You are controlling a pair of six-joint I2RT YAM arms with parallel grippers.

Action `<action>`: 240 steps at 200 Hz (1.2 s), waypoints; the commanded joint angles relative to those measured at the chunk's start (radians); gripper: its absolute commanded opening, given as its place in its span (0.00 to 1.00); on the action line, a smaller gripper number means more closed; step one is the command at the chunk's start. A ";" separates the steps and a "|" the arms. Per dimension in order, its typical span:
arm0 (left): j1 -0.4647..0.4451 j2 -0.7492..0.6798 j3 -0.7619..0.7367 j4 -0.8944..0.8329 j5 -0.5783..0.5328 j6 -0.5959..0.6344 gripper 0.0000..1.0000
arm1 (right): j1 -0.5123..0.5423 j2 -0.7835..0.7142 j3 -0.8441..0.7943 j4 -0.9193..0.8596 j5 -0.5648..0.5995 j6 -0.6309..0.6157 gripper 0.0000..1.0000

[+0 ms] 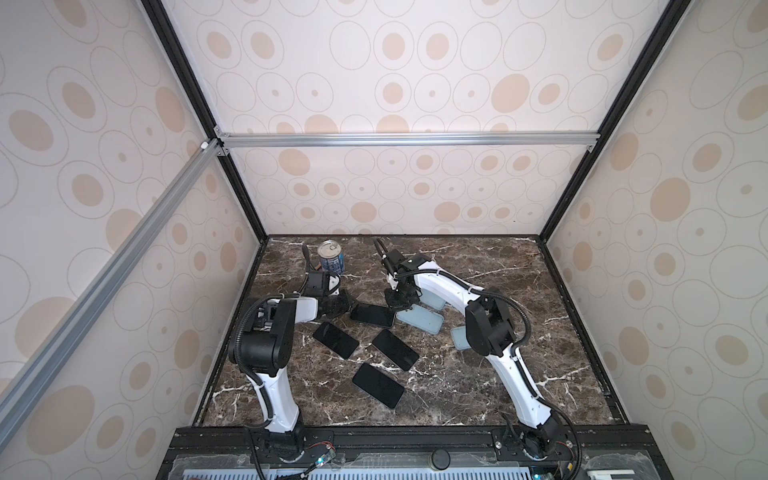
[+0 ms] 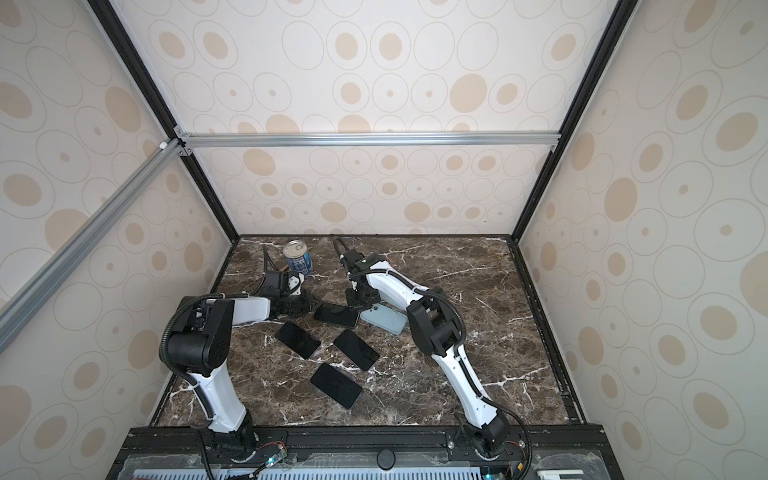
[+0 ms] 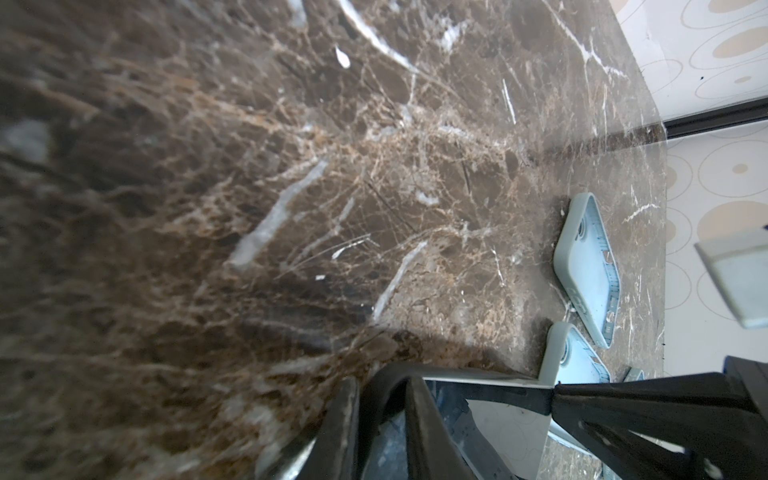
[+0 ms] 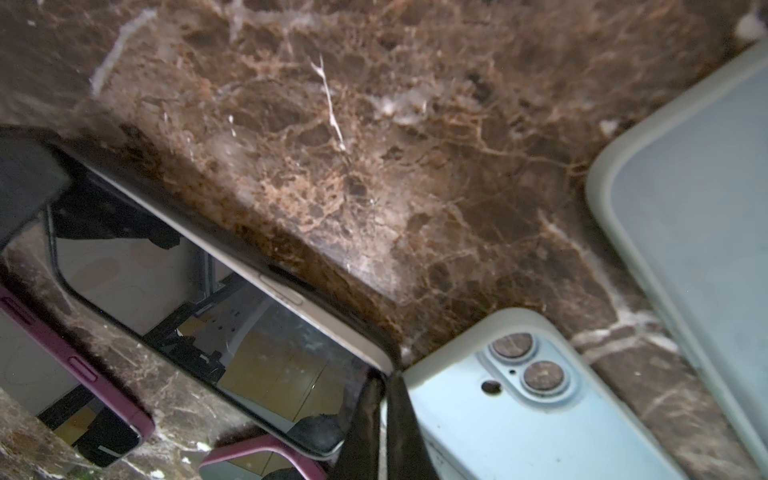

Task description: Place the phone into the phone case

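Right hand sits right up against its wrist camera. Its fingers are pressed together with nothing between them, tips down at the gap where the phone corner meets the phone case corner. Left hand pinches the far end of that phone, jaws narrow; looks like a real grip. The phone lies screen up on the table, just beside the pale blue phone case, corner to corner, touching or nearly so.

The phone is not in the case yet. The case is empty, and marble shows through its lens holes. It seems to lie open side up, not sure. Status: phone gripped and sitting alongside the case, insertion not begun. Left to do, by my read: line the phone up over the case, press the edges in.

Three more phones, spare cases and a can sit untouched.
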 commanded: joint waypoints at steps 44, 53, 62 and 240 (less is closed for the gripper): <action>-0.004 0.011 -0.025 -0.100 -0.055 0.028 0.22 | 0.059 0.167 -0.147 -0.048 -0.059 0.021 0.07; -0.004 0.004 -0.025 -0.103 -0.055 0.030 0.22 | 0.060 0.174 -0.154 -0.050 -0.066 0.023 0.07; -0.004 -0.003 -0.025 -0.104 -0.070 0.033 0.22 | 0.063 0.178 -0.166 -0.046 -0.068 0.027 0.07; -0.004 -0.098 -0.077 -0.092 -0.078 0.015 0.24 | 0.086 0.053 -0.300 0.160 -0.128 0.195 0.09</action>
